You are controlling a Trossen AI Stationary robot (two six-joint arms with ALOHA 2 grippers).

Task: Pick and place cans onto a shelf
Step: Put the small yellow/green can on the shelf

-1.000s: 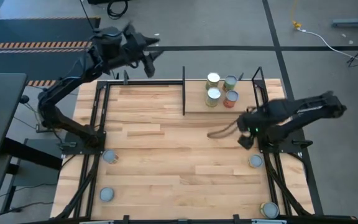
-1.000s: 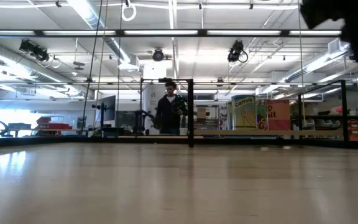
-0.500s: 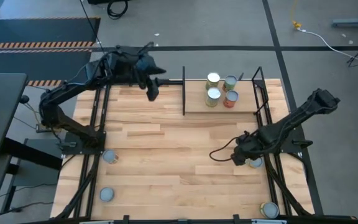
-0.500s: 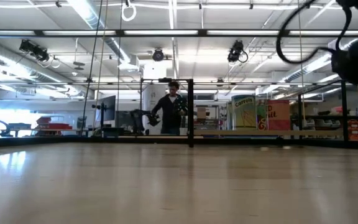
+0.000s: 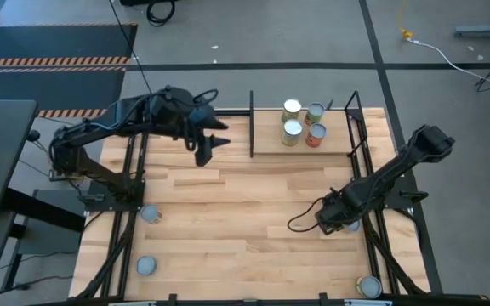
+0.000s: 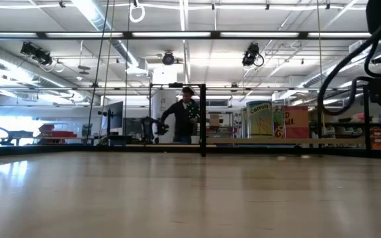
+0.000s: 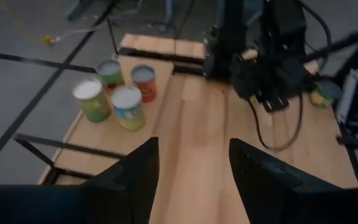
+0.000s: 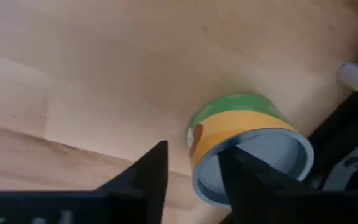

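Observation:
Several cans (image 5: 292, 129) stand upright on the shelf (image 5: 268, 140) at the table's far edge. A green-and-yellow can (image 8: 241, 124) with a pale-blue lid sits on the table at the near right. My right gripper (image 8: 194, 149) points down at it, fingers apart. One finger (image 8: 238, 177) shows in front of the lid; the other stands over bare table beside the can. My left gripper (image 7: 193, 180) hangs open above the table's far left, facing the shelf, with nothing between its fingers. My right gripper comes at the green-and-yellow can from above, with one finger in front of the lid's edge (image 8: 219, 168). Whether that finger touches the can cannot be told. The can lies partly between the fingers.
Two cans (image 5: 150, 213) (image 5: 145, 266) stand at the table's near left, and one (image 5: 368, 286) at the near right corner. Black frame rails (image 5: 130, 170) run along both sides. Bare planks fill the middle. A person (image 6: 184, 119) stands far behind the table.
My right gripper has sunk and moved toward the table's near edge, down onto the can at the near right. My left gripper has swung in from beyond the far edge to over the table, tipping downward.

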